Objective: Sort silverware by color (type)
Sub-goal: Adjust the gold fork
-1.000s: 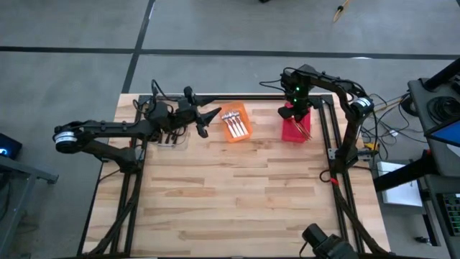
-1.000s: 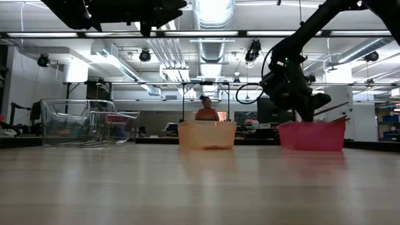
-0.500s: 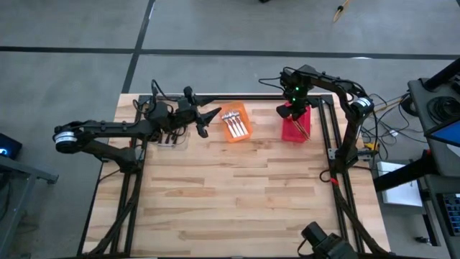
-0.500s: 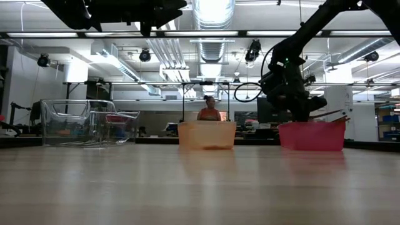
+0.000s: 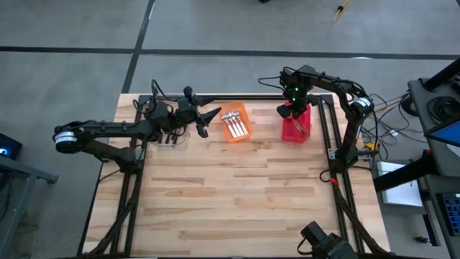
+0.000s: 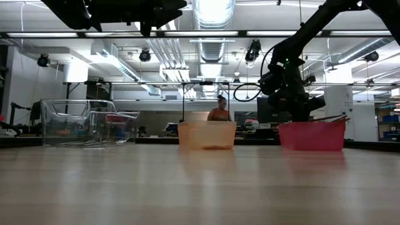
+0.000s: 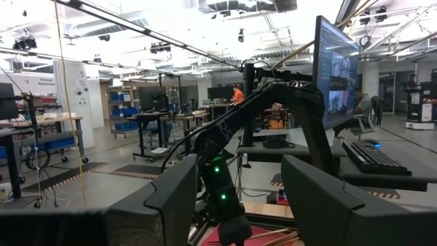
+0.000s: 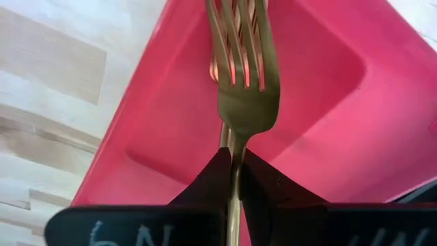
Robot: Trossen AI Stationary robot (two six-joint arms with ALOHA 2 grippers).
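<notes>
Bare wood planks fill the lower half of the table (image 5: pixel 244 187) in the high view, with all three bins near its upper edge. At upper right, the right gripper (image 8: pixel 232 160) pinches a gold fork (image 8: pixel 242 82) above the red bin (image 5: pixel 296 124). White-handled forks (image 5: pixel 234 125) lie in the orange bin (image 5: pixel 234 123). The left gripper (image 5: pixel 208 117) hangs spread apart between the clear bin (image 5: pixel 172 135) and the orange bin. A person (image 6: pixel 219 112) stands in the workshop behind.

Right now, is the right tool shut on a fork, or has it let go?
Shut on it. In the right wrist view, the right tool pinches the gold fork by its neck, above the red bin.
</notes>
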